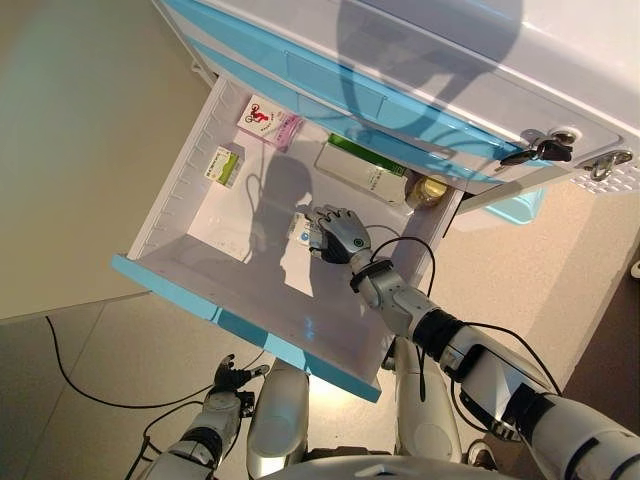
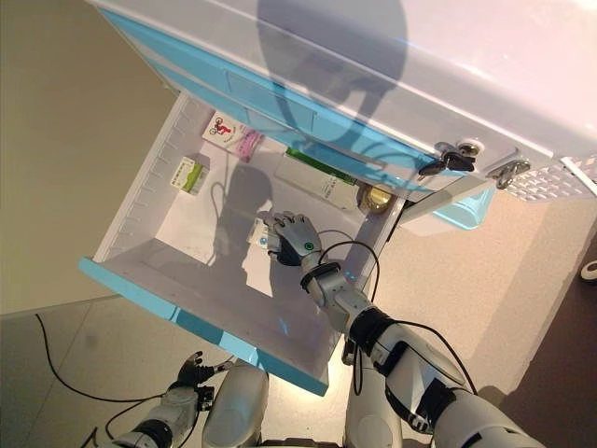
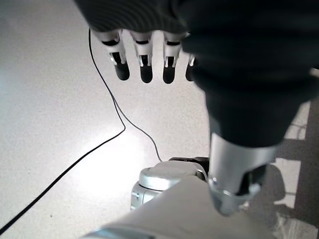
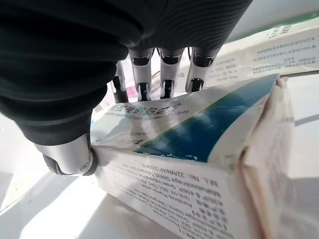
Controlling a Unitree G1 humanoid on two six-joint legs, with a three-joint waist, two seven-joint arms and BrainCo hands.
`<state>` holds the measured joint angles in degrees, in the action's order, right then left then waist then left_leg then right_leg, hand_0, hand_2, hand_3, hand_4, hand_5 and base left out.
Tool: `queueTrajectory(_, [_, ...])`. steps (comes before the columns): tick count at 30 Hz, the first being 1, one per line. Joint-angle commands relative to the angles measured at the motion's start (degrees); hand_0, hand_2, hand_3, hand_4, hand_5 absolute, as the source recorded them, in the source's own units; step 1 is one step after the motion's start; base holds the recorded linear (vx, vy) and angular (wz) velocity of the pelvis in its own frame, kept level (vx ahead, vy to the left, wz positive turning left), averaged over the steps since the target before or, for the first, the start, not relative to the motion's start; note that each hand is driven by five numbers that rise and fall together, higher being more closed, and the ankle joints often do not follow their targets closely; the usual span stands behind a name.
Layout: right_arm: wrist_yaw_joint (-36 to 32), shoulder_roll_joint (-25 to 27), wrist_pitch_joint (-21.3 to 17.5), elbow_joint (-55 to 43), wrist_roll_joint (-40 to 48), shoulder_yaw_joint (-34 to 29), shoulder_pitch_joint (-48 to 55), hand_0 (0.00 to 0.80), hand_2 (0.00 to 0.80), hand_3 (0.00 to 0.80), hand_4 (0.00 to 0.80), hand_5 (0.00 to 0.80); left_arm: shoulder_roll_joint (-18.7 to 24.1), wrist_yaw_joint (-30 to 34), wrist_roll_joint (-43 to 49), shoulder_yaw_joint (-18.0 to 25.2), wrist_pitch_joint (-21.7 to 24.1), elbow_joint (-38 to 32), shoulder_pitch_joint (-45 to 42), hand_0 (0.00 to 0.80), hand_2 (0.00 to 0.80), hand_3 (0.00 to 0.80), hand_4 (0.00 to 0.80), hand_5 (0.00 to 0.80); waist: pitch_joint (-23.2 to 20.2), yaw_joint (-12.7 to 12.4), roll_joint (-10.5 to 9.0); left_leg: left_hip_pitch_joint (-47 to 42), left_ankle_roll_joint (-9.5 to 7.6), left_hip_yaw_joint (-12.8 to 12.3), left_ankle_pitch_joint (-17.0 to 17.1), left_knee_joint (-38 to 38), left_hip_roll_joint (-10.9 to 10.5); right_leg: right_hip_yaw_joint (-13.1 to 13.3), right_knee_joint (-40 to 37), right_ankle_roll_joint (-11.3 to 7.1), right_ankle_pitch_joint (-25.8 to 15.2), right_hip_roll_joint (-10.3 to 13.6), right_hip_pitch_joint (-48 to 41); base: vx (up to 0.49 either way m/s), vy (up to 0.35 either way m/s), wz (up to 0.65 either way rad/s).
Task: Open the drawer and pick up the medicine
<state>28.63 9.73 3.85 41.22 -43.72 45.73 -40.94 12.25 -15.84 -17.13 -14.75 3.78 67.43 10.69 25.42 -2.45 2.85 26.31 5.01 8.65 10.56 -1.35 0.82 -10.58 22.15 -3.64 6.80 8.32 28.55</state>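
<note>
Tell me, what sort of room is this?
Probably a clinic or pharmacy storeroom. A white and blue cabinet has keys in its lock, and its open drawer holds several medicine boxes. The right hand has its fingers around one blue and white box.

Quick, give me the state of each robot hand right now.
Left robot hand: open, holding nothing, down by the floor.
Right robot hand: shut on the blue and white medicine box inside the open drawer.

An open white drawer (image 1: 190, 190) with a blue front; the right hand (image 1: 340, 235) reaches inside, fingers curled on a small white-and-blue medicine box (image 1: 302, 230); beyond the hand lie a pink box (image 1: 268, 122), a green box (image 1: 224, 165) and a long green-edged carton (image 1: 362, 170); the left hand (image 1: 232, 378) hangs low over the floor.
</note>
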Motion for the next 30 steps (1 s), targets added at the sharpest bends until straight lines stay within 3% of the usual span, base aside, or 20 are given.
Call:
queueTrajectory(1, [-2.6,0.6,1.4,4.7,3.8,1.3,4.4,0.8,0.8,0.8,0.8,0.8,-1.9,-0.3,-1.3,-1.6,-0.1,2.2,0.2,0.0,0.0,0.0,0.0,0.0,1.6,-0.7,-0.69,-1.4,-2.99,-0.7,-3.2,-0.1,-4.7,-0.2,-9.0,-2.62,-6.8,2.0,-2.9,0.037,0.007,0.03])
queueTrajectory(13, [-4.0,2.5,-0.9,-5.4,7.2,-0.8,4.4,0.8,0.8,0.8,0.8,0.8,-1.4,-0.3,-0.3,-0.1,-1.0,2.5,-0.1,0.0,0.0,0.0,0.0,0.0,-1.7,0.0,-2.16,-4.6,-3.74,-1.4,-4.8,-0.1,-4.4,0.8,-9.3,-2.8,-6.8,1.8,-5.1,0.017,0.009,0.03])
queueTrajectory(30, [-11.1,4.6,-4.5,-11.2,10.7,-0.8,8.1,0.8,0.8,0.8,0.8,0.8,0.2,1.2,2.5,4.4,-2.7,5.0,-4.1,0.0,0.0,0.0,0.0,0.0,-8.1,0.4,-4.04,-11.6,-3.69,-2.5,-6.6,1.1,-3.2,1.3,-13.4,-2.81,-6.2,-0.2,-13.1,0.05,-0.008,-0.05])
